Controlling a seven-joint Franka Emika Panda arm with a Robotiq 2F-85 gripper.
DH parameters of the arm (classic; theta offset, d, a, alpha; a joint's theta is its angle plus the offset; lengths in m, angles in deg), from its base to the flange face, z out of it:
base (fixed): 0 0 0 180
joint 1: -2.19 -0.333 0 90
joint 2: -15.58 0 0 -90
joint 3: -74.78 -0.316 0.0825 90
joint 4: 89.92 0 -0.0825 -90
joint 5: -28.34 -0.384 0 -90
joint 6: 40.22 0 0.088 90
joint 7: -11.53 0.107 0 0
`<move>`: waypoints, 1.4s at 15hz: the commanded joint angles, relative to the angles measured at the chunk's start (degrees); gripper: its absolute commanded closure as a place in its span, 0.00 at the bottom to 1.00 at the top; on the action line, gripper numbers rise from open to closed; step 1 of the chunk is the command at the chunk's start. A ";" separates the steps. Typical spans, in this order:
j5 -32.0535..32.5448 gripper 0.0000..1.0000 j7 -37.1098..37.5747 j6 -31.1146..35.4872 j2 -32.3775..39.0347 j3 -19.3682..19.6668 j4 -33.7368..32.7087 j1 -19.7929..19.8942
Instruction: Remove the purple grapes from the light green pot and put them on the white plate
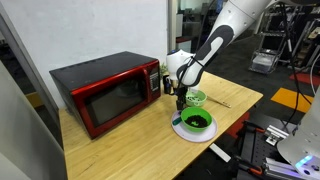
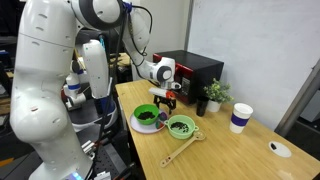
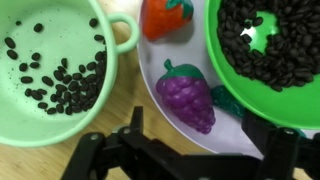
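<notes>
In the wrist view the purple grapes (image 3: 188,97) lie on the white plate (image 3: 228,138), between the light green pot (image 3: 30,105) on the left and a darker green bowl (image 3: 265,55) on the right. The pot holds only black beans. My gripper (image 3: 185,160) is open and empty, its dark fingers spread just above the plate's near edge, apart from the grapes. In both exterior views the gripper (image 1: 180,98) (image 2: 165,100) hovers over the plate (image 1: 190,131) (image 2: 140,127), next to the pot (image 1: 196,98) (image 2: 181,127).
A red strawberry (image 3: 165,18) lies on the plate's far side. The darker green bowl (image 1: 195,121) with beans sits on the plate. A red microwave (image 1: 105,92), a small plant (image 2: 213,95) and a cup (image 2: 240,117) stand on the wooden table.
</notes>
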 commanded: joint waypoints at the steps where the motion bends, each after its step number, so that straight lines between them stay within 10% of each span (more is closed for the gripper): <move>1: 1.24 0.00 1.23 -0.05 -3.67 0.62 2.98 -1.22; 11: -2.93 0.00 0.01 -9.37 -16.96 0.11 7.33 0.12; 21: -21.71 0.00 -0.25 -10.98 -31.11 3.87 13.13 1.46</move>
